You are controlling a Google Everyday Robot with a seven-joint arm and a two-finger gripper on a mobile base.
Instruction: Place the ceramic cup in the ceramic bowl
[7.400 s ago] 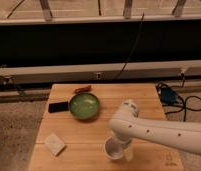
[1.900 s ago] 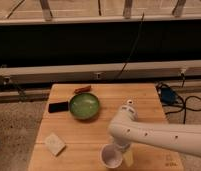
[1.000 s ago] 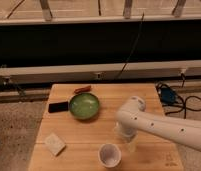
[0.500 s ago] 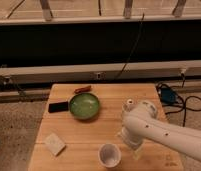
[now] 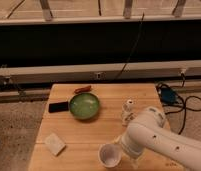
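- Ceramic cup (image 5: 110, 155): upright on the table (image 5: 106, 131), well apart from the ceramic bowl (image 5: 84, 106), toward the front edge and to the bowl's right.
- Gripper (image 5: 130, 157): just beside the cup, on the side away from the bowl. It is open.
- Change: the arm has drawn off the cup, which sits about where it was. Count the cup as not lifted; you probably need a fresh grasp.
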